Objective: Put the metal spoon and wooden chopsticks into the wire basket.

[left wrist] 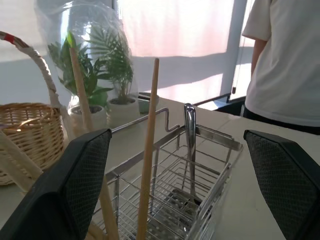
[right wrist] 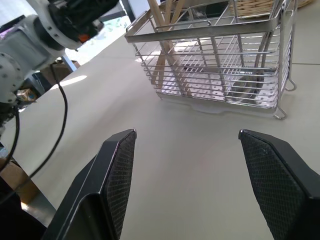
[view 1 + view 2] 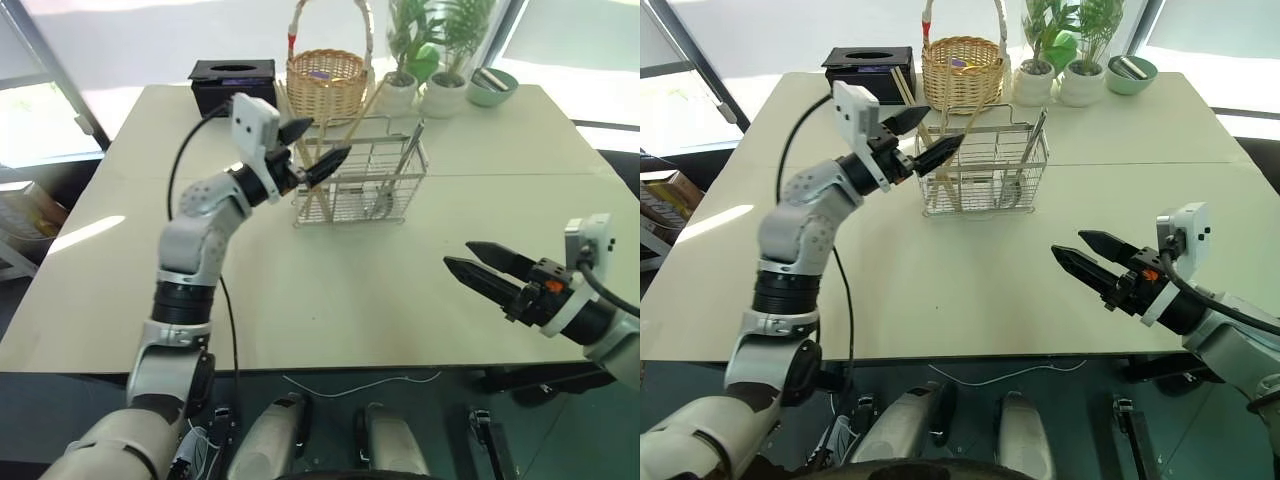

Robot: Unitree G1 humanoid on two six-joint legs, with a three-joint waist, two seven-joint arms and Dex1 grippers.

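Nearest the tabletop's front edge, the right gripper (image 3: 478, 262) is held spread and empty, well apart from the wire basket (image 3: 362, 178) toward the back edge. Wooden chopsticks (image 3: 312, 170) and metal spoon (image 3: 409, 152) are seen standing upright inside it; the left gripper (image 3: 318, 145), spread wide and empty, is far nearer, just beside the rim.

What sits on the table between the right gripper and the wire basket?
Nothing: in the right wrist view, only bare table lies between the open right gripper and the wire basket, which already holds the metal spoon and wooden chopsticks.
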